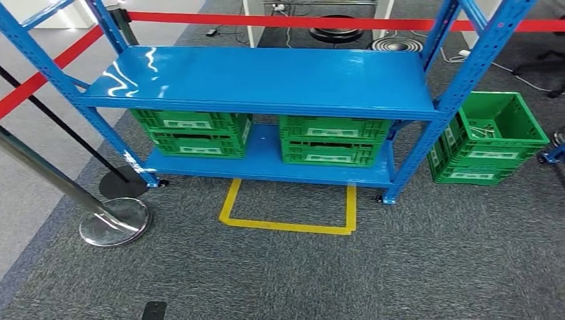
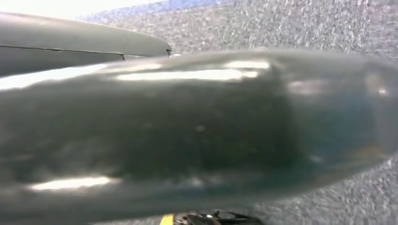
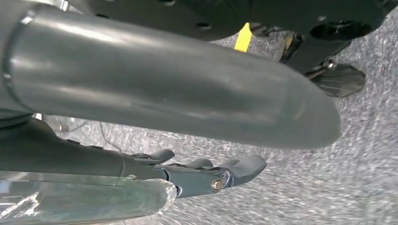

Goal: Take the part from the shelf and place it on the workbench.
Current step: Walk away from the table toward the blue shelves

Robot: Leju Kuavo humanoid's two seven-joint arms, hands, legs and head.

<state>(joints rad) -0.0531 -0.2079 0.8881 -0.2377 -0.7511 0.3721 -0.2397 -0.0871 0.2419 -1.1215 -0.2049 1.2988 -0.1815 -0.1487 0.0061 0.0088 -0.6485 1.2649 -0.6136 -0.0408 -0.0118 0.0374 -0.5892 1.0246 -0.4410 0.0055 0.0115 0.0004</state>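
A stanchion (image 1: pixel 114 222) with red tape (image 1: pixel 40 80) stands at the far left, close to the blue shelf (image 1: pixel 266 80). If the robot drifts that way while walking in, a leg or arm could catch it.

The shelf's top board is bare. Below it sit the left crate (image 1: pixel 190 133) and the mid crate (image 1: pixel 333 141), and the board hides what is in them. I judge that the part is in one of these, but I cannot tell which. Reaching into that low, tight gap could knock an arm against the board's edge or drag a crate off the shelf.

The yellow mark (image 1: pixel 290 225) on the carpet lies in front of the shelf, between the two crates. Stopping short of it would probably put the reach off.

Right of the shelf, the floor crate (image 1: pixel 473 160) holds some pale bits too small to name. They could draw a grasp to the wrong place.

No bench is in sight, so the carry will need a turn.

The left robot hand (image 2: pixel 187 131) is a grey blur up close, so I cannot tell how it stands. The right robot hand (image 3: pixel 155 93) hangs over the carpet, released, with its fingers (image 3: pixel 234 171) stretched out and nothing in them.
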